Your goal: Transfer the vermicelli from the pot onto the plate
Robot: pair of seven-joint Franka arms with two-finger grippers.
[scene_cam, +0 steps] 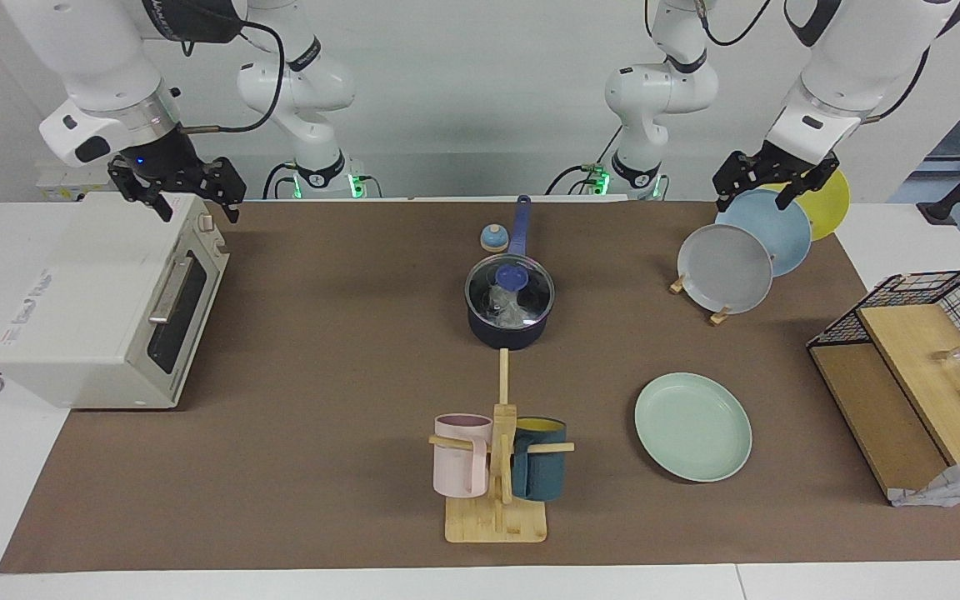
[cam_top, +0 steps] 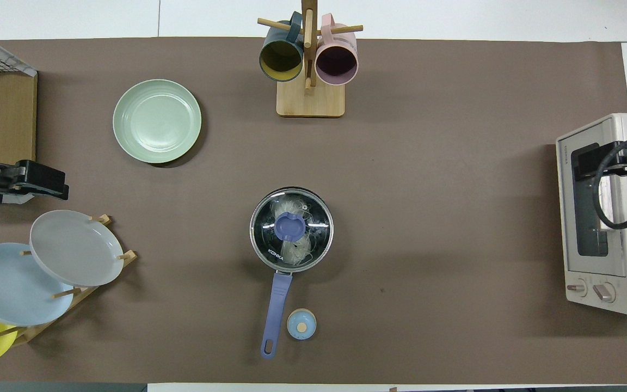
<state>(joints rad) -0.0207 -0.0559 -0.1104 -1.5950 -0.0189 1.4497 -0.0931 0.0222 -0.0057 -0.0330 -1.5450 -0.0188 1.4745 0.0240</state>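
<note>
The pot is a dark navy saucepan with a long blue handle pointing toward the robots, at the table's middle. A glass lid with a blue knob covers it. The whitish vermicelli shows through the lid, also in the overhead view. The mint-green plate lies empty, farther from the robots than the pot, toward the left arm's end; it also shows in the overhead view. My left gripper hangs open over the plate rack. My right gripper hangs open over the toaster oven.
A plate rack holds grey, light blue and yellow plates. A mug tree carries a pink and a teal mug. A toaster oven, a small blue round object by the pot handle and a wire shelf stand around.
</note>
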